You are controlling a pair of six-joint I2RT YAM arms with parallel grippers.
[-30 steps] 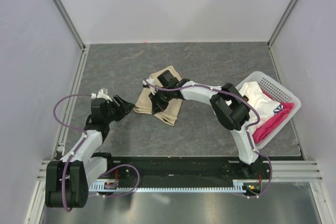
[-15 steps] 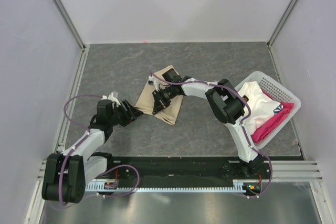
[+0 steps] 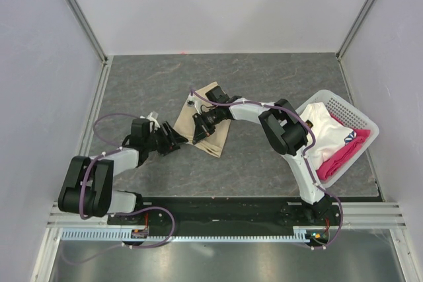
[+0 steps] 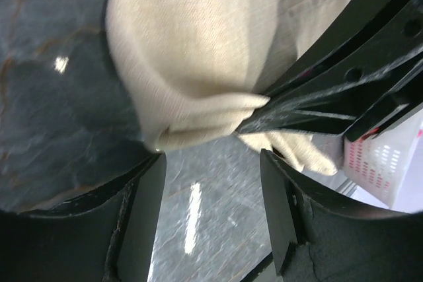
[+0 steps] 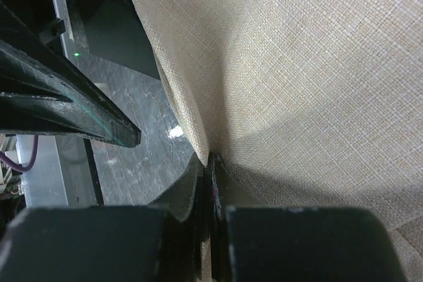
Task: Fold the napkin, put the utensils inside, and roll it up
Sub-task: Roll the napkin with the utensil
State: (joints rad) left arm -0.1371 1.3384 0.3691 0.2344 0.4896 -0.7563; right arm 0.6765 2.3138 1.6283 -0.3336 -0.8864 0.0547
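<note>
The beige napkin (image 3: pixel 215 138) lies folded in the middle of the dark table. My right gripper (image 3: pixel 200 122) is over it and shut on a pinched fold of the cloth (image 5: pixel 297 64), the jaws closed tight at the crease (image 5: pixel 211 166). My left gripper (image 3: pixel 177 139) is open, low at the napkin's left edge. Its two fingers (image 4: pixel 142 216) frame bare table just short of the napkin's rounded edge (image 4: pixel 192 64). In the left wrist view the right gripper's black fingers (image 4: pixel 330 97) press into the cloth. The utensils are out of view.
A white perforated basket (image 3: pixel 344 107) stands at the right, holding a white cloth (image 3: pixel 320 123) and a pink-red cloth (image 3: pixel 340 153). Grey walls and metal rails close in the table on the left, right and back.
My left arm has swung right and stretched low along the table until its open gripper reached the napkin's left edge. The right gripper has kept its hold and shifted slightly.
</note>
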